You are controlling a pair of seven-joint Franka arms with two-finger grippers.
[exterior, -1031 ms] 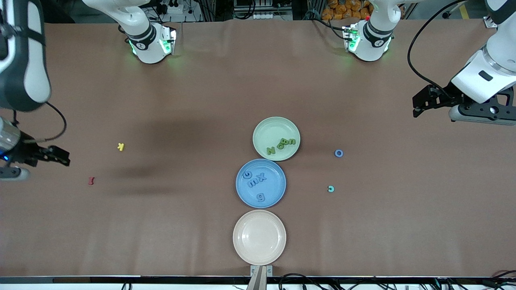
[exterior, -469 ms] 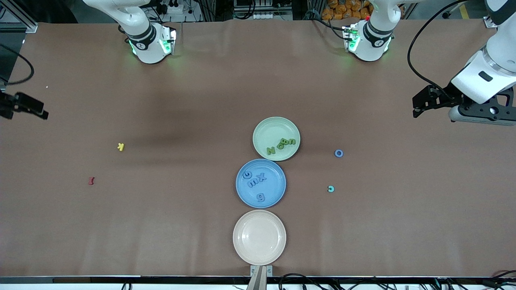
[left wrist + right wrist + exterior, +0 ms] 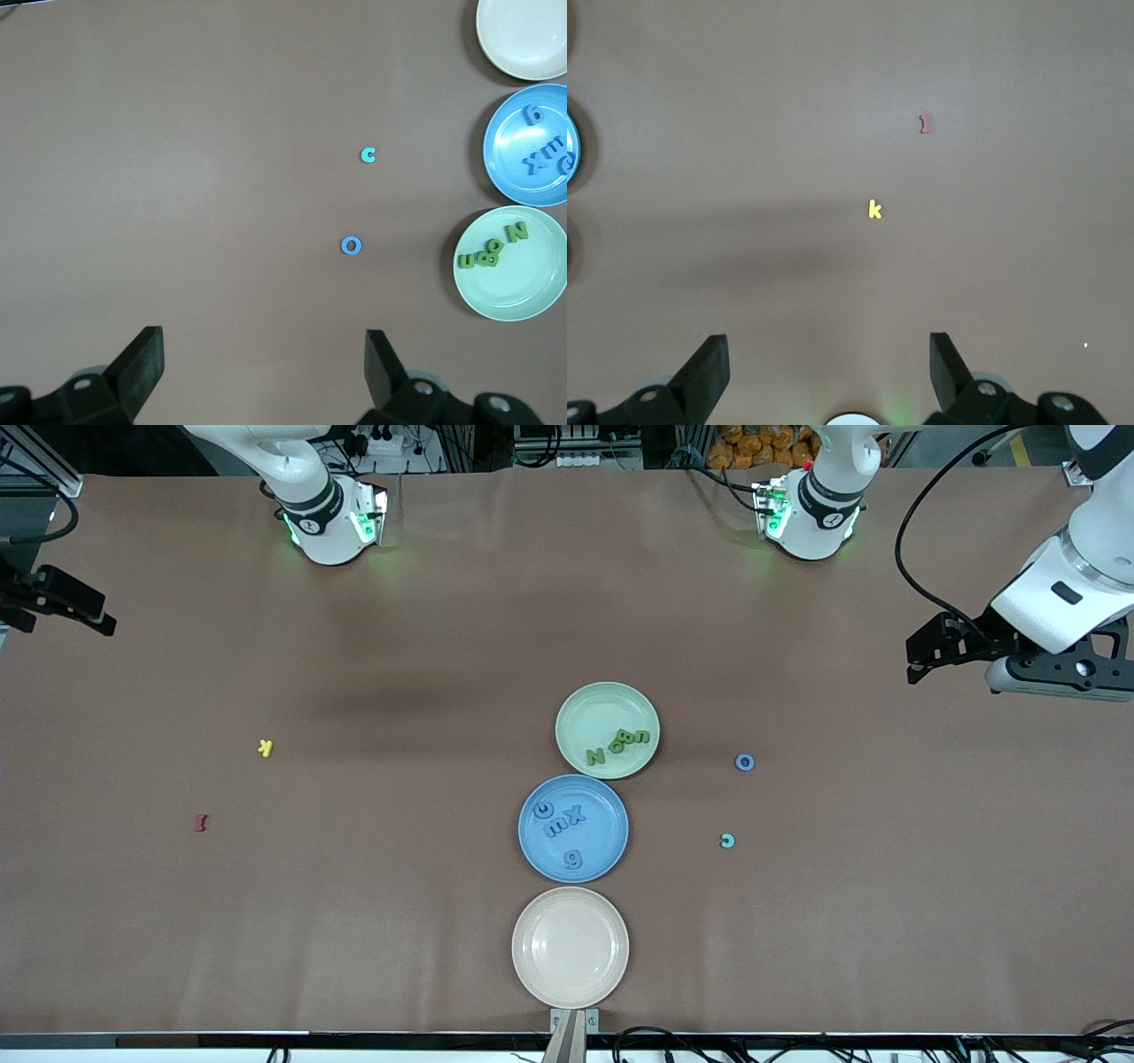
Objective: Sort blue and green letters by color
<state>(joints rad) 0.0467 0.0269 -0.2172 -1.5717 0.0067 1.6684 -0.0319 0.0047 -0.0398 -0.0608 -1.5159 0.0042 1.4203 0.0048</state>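
Over the bench's two ends my grippers hang, both with fingers spread wide and nothing between them. The left gripper [image 3: 921,657] is over bare bench at the left arm's end; the right gripper [image 3: 66,602] is at the right arm's end, at the edge of the front view.

From the left wrist view, a blue O [image 3: 351,245] and a lighter, teal-blue c [image 3: 368,155] lie loose on the bench [image 3: 354,921], well apart from each other, between my left fingers [image 3: 142,359] and the plates. These two look like the only sorting left, and the left arm is the one placed for it. To do it well I judge I should come straight down over the O, straddle its ring, close gently since it is tiny and could skate away, then carry it to the blue plate [image 3: 611,859].

Count: three plates in a row, green [image 3: 589,704], blue, and cream [image 3: 570,948], the cream one nearest the front camera and empty. About four green letters [image 3: 617,742] in the green plate, some overlapping. Four blue letters [image 3: 563,825] in the blue plate. One yellow k [image 3: 265,747] and one red letter [image 3: 201,823] lie toward the right arm's end; I leave those.
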